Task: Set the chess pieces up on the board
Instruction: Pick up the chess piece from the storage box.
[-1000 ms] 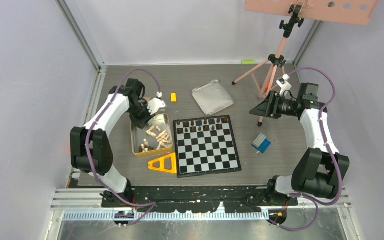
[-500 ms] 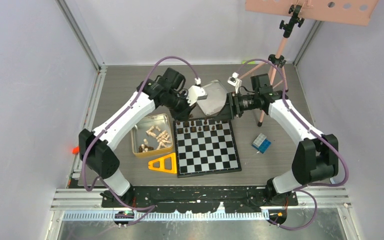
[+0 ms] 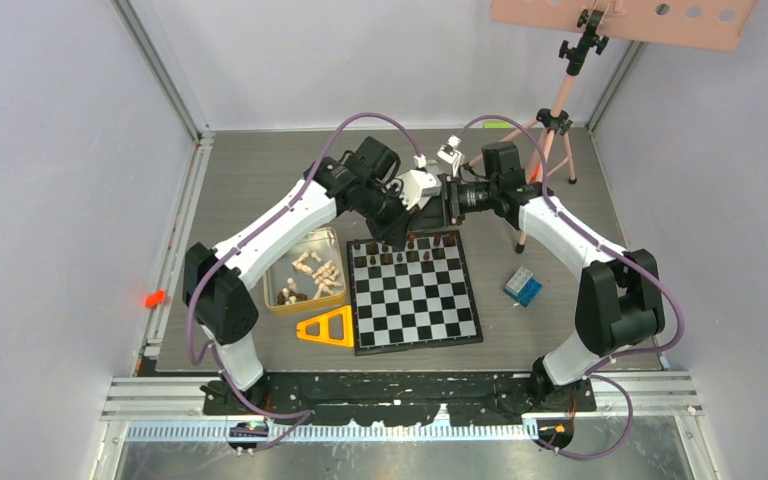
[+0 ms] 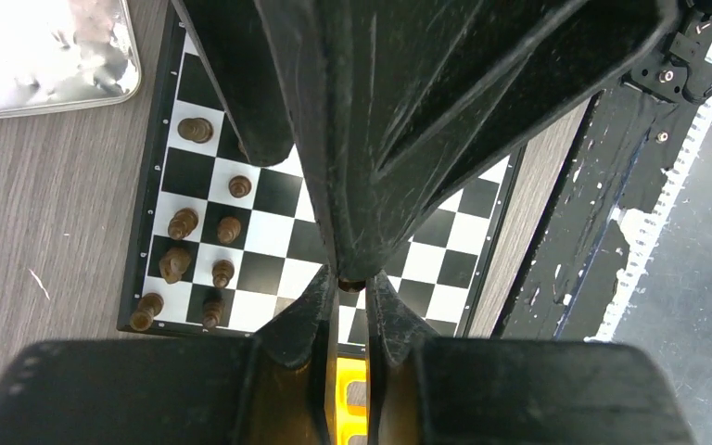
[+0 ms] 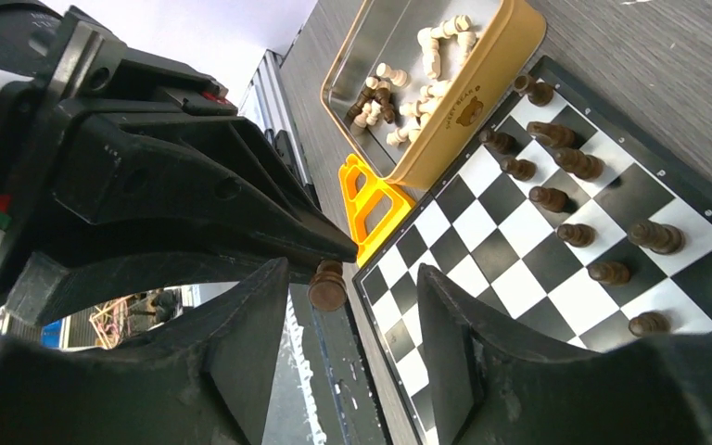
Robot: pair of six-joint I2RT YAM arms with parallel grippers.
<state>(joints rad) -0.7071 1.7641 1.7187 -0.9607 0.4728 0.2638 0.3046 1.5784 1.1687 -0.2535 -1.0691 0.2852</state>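
Both arms meet in the air over the far edge of the board (image 3: 430,315), and it looks like a hand-over. The left fingers (image 4: 308,320) are pinched almost shut on a single dark chessman (image 5: 327,285), gripping it only with their very tips. The right fingers (image 5: 241,371) stand apart on either side of it, touching nothing that I can see. The piece hangs in the gap between them, closer to one finger than the other.

Directly below both sets of fingers stand the dark chess pieces (image 3: 405,250) in the board's two far rows. The pale ones lie in a gold tin (image 5: 482,102) off to the side of the left fingers, next to a yellow triangle (image 3: 327,328).

To my eye the weak point is that tip grip. If the right fingers close off-centre, the nearer one meets the chessman first and may lever it out of the left fingers' pinch. If the left fingers let go before the right have a firm hold, it drops just the same. Either way it would fall among the standing dark men below, where it could topple several or roll off onto the worktop (image 3: 540,330). The two sets of fingers are also very close, so a slight misjudgement could knock them together.
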